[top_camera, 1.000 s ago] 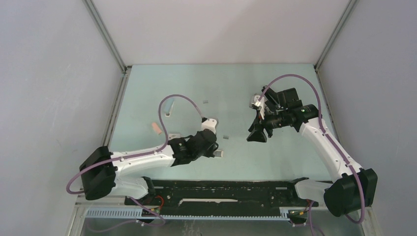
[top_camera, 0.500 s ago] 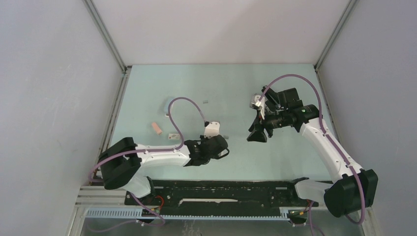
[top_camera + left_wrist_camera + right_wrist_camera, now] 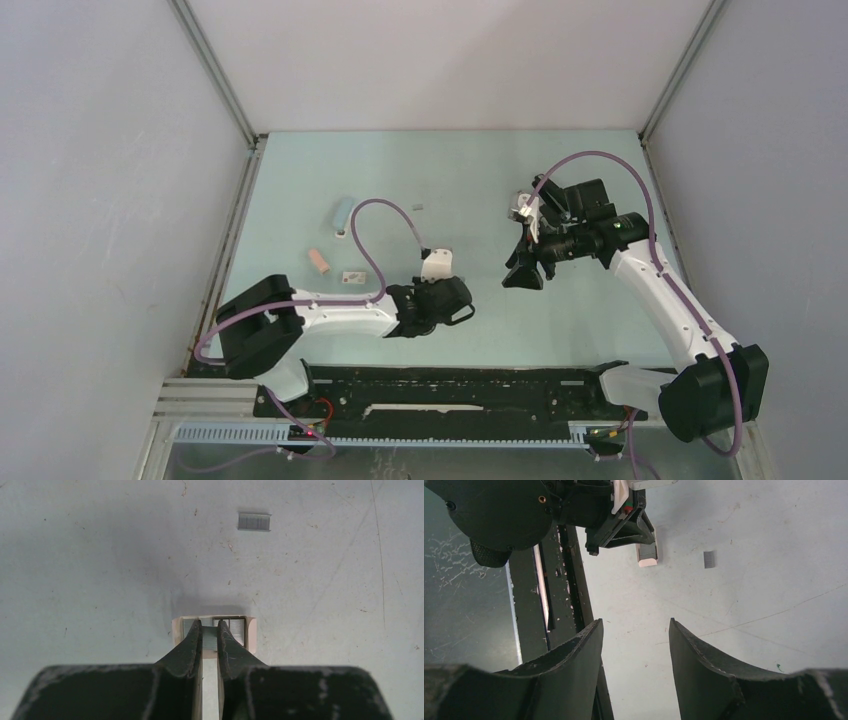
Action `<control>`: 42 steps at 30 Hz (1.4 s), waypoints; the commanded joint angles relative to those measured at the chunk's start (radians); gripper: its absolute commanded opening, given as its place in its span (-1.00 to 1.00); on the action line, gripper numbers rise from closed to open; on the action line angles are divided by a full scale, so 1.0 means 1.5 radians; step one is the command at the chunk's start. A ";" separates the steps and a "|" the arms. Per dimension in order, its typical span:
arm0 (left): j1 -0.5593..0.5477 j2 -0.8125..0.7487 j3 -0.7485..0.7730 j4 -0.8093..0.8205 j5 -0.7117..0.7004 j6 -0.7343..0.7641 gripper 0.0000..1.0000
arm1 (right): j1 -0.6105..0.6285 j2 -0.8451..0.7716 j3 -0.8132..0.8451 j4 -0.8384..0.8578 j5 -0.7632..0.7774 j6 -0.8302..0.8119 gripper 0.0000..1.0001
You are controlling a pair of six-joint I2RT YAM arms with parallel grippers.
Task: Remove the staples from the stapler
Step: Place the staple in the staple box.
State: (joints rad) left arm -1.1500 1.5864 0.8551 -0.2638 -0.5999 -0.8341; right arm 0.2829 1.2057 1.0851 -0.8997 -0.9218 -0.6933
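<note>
The left gripper [image 3: 210, 626] has its fingers almost closed, with a thin slit between them and the tips down on the staples [image 3: 236, 631] in a pale pink holder [image 3: 251, 632]. Whether they pinch a strip I cannot tell. A weak pinch could break the strip or drag the holder. A loose strip [image 3: 254, 521] lies beyond the tips. To the right, the right gripper [image 3: 634, 630] hangs half open and empty.

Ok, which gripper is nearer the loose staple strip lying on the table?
Left. The left gripper is low with the staple strip just ahead of it; the right gripper hangs open farther off.
</note>
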 commanded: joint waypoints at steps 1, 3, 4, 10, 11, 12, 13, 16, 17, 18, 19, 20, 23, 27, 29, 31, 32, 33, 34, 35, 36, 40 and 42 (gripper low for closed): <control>-0.005 0.009 0.034 -0.006 -0.034 -0.026 -0.90 | -0.001 -0.019 -0.002 -0.002 -0.011 -0.009 0.21; -0.005 0.012 0.035 -0.010 -0.035 -0.030 -0.90 | -0.001 -0.018 -0.003 -0.002 -0.011 -0.009 0.21; -0.006 0.013 0.036 -0.014 -0.038 -0.033 -0.90 | -0.001 -0.017 -0.003 -0.001 -0.011 -0.009 0.20; -0.008 0.014 0.035 -0.023 -0.043 -0.041 -0.88 | -0.001 -0.017 -0.002 -0.001 -0.012 -0.009 0.21; -0.009 0.014 0.035 -0.024 -0.043 -0.041 -0.88 | -0.001 -0.017 -0.002 -0.001 -0.012 -0.009 0.21; -0.009 0.015 0.036 -0.024 -0.043 -0.041 -0.88 | -0.001 -0.017 -0.002 -0.001 -0.012 -0.009 0.21; -0.010 0.016 0.037 -0.025 -0.043 -0.041 -0.88 | -0.001 -0.017 -0.002 -0.002 -0.012 -0.009 0.21; -0.012 0.018 0.038 -0.025 -0.042 -0.042 -0.87 | -0.001 -0.017 -0.003 -0.001 -0.012 -0.009 0.21; -0.013 0.018 0.039 -0.025 -0.042 -0.043 -0.87 | -0.001 -0.017 -0.003 -0.001 -0.012 -0.009 0.21; -0.014 0.019 0.039 -0.025 -0.040 -0.045 -0.87 | -0.001 -0.017 -0.003 -0.001 -0.012 -0.009 0.21; -0.015 0.019 0.039 -0.025 -0.039 -0.045 -0.86 | -0.001 -0.017 -0.002 -0.001 -0.012 -0.009 0.21; -0.015 0.020 0.039 -0.026 -0.040 -0.046 -0.86 | -0.001 -0.017 -0.002 -0.001 -0.012 -0.010 0.21; -0.015 0.023 0.039 -0.029 -0.042 -0.048 -0.85 | -0.001 -0.017 -0.002 -0.002 -0.012 -0.009 0.21; -0.015 0.024 0.039 -0.030 -0.044 -0.050 -0.85 | -0.001 -0.017 -0.003 -0.002 -0.013 -0.010 0.21; -0.015 0.027 0.040 -0.030 -0.045 -0.050 -0.84 | -0.001 -0.017 -0.003 -0.002 -0.013 -0.011 0.21; -0.015 0.029 0.041 -0.033 -0.047 -0.049 -0.83 | -0.001 -0.017 -0.002 -0.003 -0.013 -0.009 0.21; -0.015 0.030 0.042 -0.035 -0.048 -0.049 -0.83 | -0.001 -0.017 -0.003 -0.002 -0.013 -0.009 0.21; -0.015 0.031 0.042 -0.036 -0.050 -0.050 -0.83 | -0.001 -0.017 -0.003 -0.002 -0.014 -0.009 0.21; -0.015 0.031 0.042 -0.036 -0.050 -0.051 -0.83 | -0.001 -0.017 -0.003 -0.003 -0.014 -0.009 0.21; -0.015 0.031 0.042 -0.037 -0.050 -0.050 -0.82 | -0.001 -0.017 -0.002 -0.003 -0.014 -0.009 0.21; -0.015 0.032 0.042 -0.038 -0.050 -0.050 -0.82 | -0.001 -0.016 -0.002 -0.002 -0.014 -0.010 0.21; -0.015 0.035 0.045 -0.039 -0.050 -0.049 -0.80 | -0.001 -0.016 -0.002 -0.002 -0.014 -0.010 0.21; -0.015 0.037 0.046 -0.039 -0.049 -0.048 -0.77 | -0.001 -0.016 -0.003 -0.002 -0.014 -0.010 0.21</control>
State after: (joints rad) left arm -1.1652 1.6344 0.8608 -0.3168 -0.6277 -0.8902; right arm 0.2829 1.2057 1.0851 -0.9001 -0.9222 -0.6937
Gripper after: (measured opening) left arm 0.133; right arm 0.605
